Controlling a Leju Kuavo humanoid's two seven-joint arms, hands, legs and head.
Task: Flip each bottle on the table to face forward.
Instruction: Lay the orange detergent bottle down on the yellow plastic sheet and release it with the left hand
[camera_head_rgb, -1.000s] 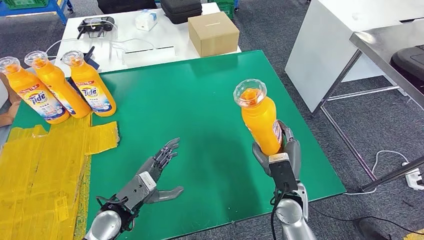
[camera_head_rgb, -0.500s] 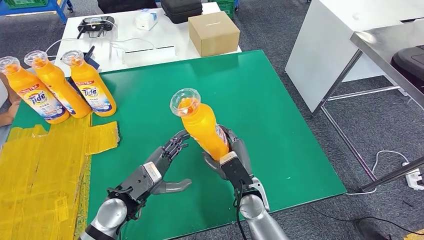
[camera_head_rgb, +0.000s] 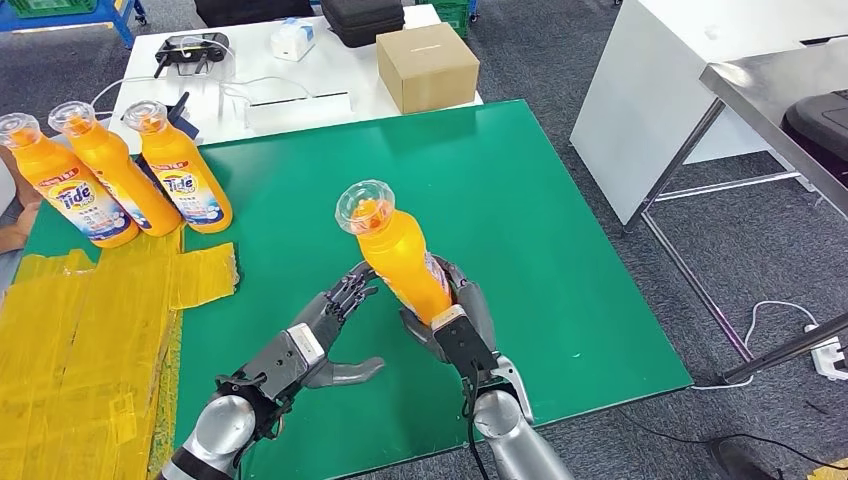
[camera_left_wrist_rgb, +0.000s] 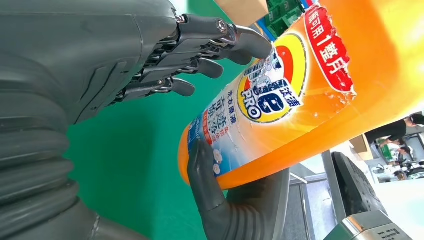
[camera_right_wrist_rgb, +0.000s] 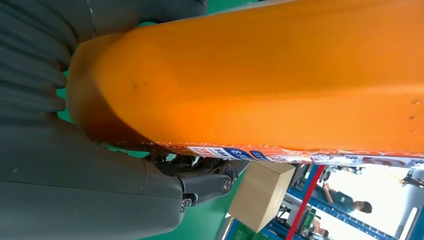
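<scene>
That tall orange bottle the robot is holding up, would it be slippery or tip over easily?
The tall orange plastic detergent bottle looks glossy and smooth, so probably somewhat slippery; the right hand wraps its base. It seems full of liquid, so likely heavy for its size. Tall and narrow, it may tip if set down tilted. The left hand touches its label side.

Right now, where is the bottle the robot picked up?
In the head view the bottle is held in the right hand, above the middle of the green table near its front edge. The left hand is just beside it, fingertips near its base.
</scene>
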